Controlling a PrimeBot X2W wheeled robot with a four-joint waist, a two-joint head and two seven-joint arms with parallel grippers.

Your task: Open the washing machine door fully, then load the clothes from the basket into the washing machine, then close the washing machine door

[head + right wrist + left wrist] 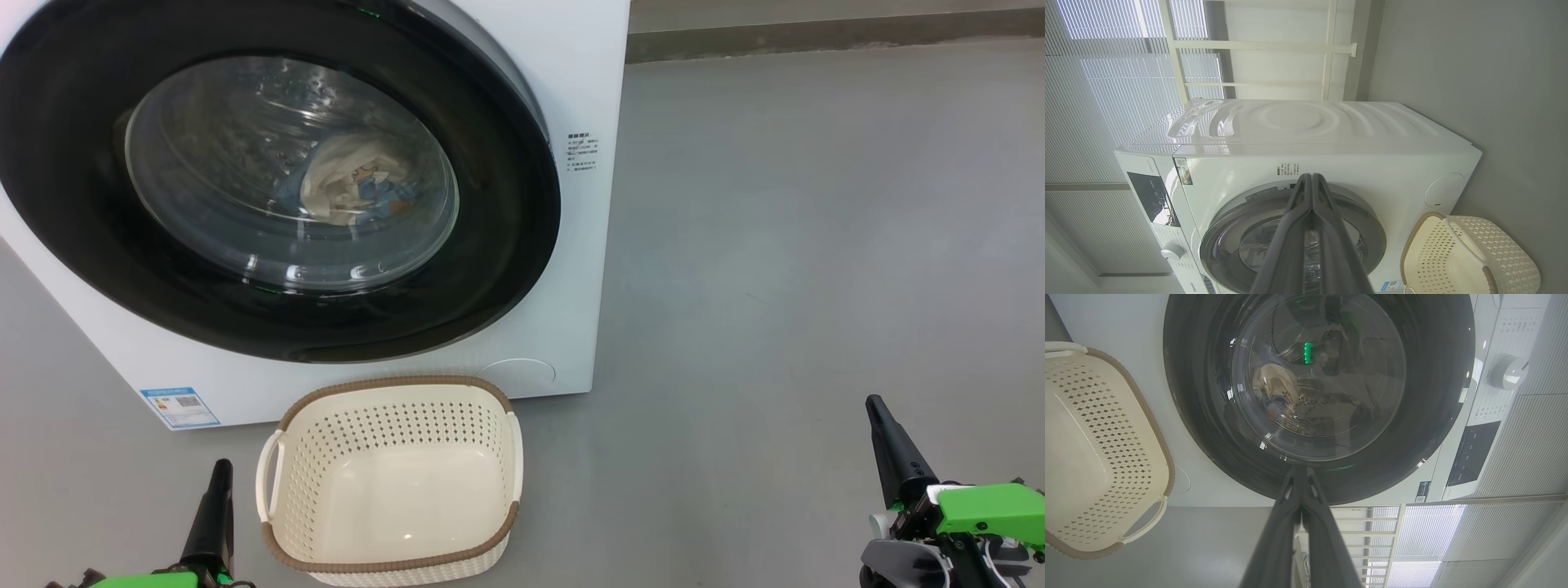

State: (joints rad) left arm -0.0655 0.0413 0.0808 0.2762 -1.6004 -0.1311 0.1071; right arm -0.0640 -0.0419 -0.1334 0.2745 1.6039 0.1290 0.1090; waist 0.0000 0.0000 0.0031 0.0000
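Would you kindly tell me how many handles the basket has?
2. The left handle is on the left end of the basket, the right handle on the opposite end. None appears hidden.

A smooth grey floor (816,245) runs back to a darker skirting strip (816,41) at the foot of a pale wall (816,12). Seen from the wrist cameras, pale slatted blinds (1118,90) hang across the windows, daylight glowing brightest through their upper slats. A white frame (1257,45) of upright and cross bars stands in front of them, its bars lit from behind.
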